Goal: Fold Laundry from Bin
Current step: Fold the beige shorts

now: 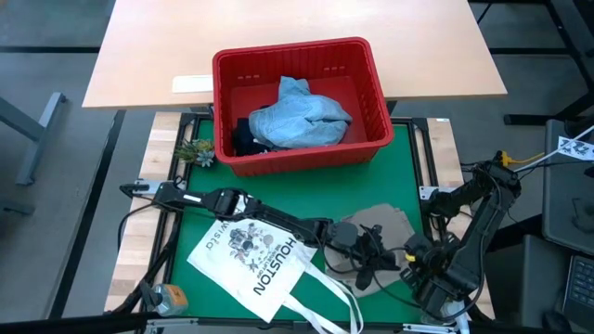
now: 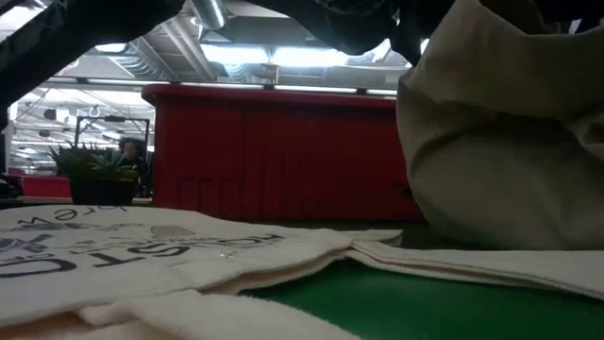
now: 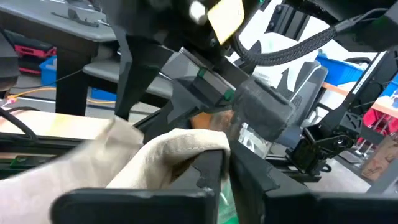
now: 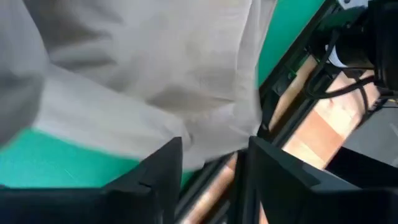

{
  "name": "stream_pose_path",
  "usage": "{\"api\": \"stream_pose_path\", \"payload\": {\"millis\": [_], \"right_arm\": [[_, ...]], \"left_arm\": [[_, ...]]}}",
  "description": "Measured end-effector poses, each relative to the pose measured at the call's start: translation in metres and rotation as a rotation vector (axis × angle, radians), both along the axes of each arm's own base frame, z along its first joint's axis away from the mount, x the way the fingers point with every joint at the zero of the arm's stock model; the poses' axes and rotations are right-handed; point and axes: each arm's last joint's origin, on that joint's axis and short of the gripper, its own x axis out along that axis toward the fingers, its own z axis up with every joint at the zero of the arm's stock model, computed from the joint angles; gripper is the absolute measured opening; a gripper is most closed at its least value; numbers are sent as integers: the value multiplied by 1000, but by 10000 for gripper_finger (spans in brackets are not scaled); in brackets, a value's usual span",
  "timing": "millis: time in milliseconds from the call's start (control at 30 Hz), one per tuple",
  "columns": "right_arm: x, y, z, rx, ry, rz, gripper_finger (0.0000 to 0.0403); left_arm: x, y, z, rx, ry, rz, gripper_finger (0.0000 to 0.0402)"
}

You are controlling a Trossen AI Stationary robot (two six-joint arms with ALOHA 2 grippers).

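Two arms meet low over the green mat (image 1: 306, 186), both at the beige cloth (image 1: 376, 232), which hangs crumpled over the mat's near right part, just beside the white tote bag (image 1: 260, 264)

Left gripper (image 1: 357, 243): reaches in from the left across the tote, tip right at the cloth. In its wrist view the fingers (image 3: 208, 171) sit close together w/ a fold of beige cloth (image 3: 168, 155) pinched between them, so clamped on the cloth. Right arm's gripper body is right in front of it, nearly touching

Right gripper (image 1: 424, 258): comes from the right edge of the mat, tip at the cloth's near right side, just beside the left one. Its wrist view shows the fingers (image 4: 158, 168) standing apart w/ a gap; the cloth's edge (image 4: 155, 81) hangs just ahead of and over them, not squeezed. So apart, not holding

Red bin (image 1: 371, 88): well beyond both grippers, at the far edge of the mat against the wooden table (image 1: 148, 46). Inside: light blue jeans (image 1: 302, 116) bunched on top, a dark garment (image 1: 246, 139) under them toward the left wall

Low view: beige cloth (image 2: 500, 142) lifted in a bulging lump on the right, bin wall (image 2: 274, 151) behind, tote (image 2: 142, 250) flat in front. Small potted plant (image 1: 197, 151) sits by the bin's near left corner
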Motion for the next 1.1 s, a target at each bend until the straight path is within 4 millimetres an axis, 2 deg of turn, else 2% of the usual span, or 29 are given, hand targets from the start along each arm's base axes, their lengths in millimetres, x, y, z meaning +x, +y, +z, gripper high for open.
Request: {"api": "stream_pose_path", "payload": {"millis": [300, 433, 567, 700, 767, 933, 1100], "right_arm": [[-1, 1, 0, 32, 51, -1, 197], [0, 4, 7, 77, 45, 115, 197], [6, 6, 21, 66, -75, 225, 197], [9, 6, 28, 39, -156, 244, 197], [9, 7, 27, 48, -158, 238, 197], [10, 11, 23, 104, -151, 217, 197], [12, 14, 23, 121, -176, 217, 197]], "left_arm": [[0, 0, 0, -2, 2, 0, 71], [0, 0, 0, -3, 2, -1, 77], [0, 0, 1, -3, 2, -2, 77], [0, 3, 2, -2, 3, 0, 74], [1, 8, 5, -3, 0, -17, 72], [0, 29, 29, -8, -37, -87, 71], [-2, 49, 42, 18, 48, -75, 71]]}}
